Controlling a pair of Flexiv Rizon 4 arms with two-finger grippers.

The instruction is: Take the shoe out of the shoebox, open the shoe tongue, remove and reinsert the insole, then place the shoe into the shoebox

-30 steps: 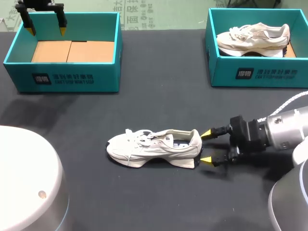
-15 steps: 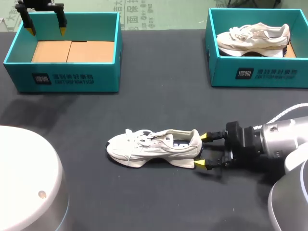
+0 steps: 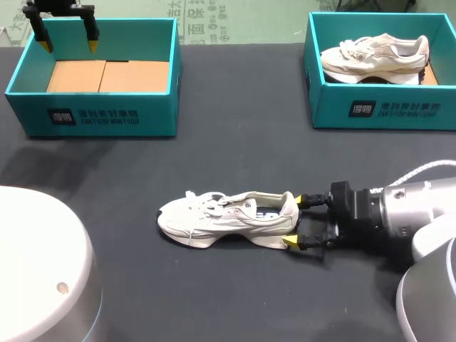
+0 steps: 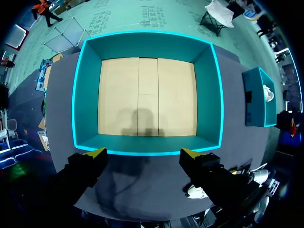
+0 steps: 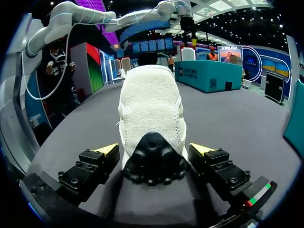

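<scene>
Shoe (image 3: pixel 226 219) lies on the counter (image 3: pixel 235 149), toe to 9 o'clock, heel to 3. Judged step: gripping the heel. Advised: centre first, then close squarely above the sole.

Right claw (image 3: pixel 297 221): wide open, straddling the heel, contact unconfirmed, holding nothing.

Left claw (image 3: pixel 68 47): open, empty, over the box (image 3: pixel 92 114) at 10 o'clock.

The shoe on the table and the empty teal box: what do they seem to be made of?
The shoe: its cream upper looks like matte woven or knit fabric, nubbly at the heel in the right wrist view. Its black sole looks like lugged rubber. The empty shoebox: apparently cardboard, with teal-printed walls and bare brown flaps as its floor.
</scene>
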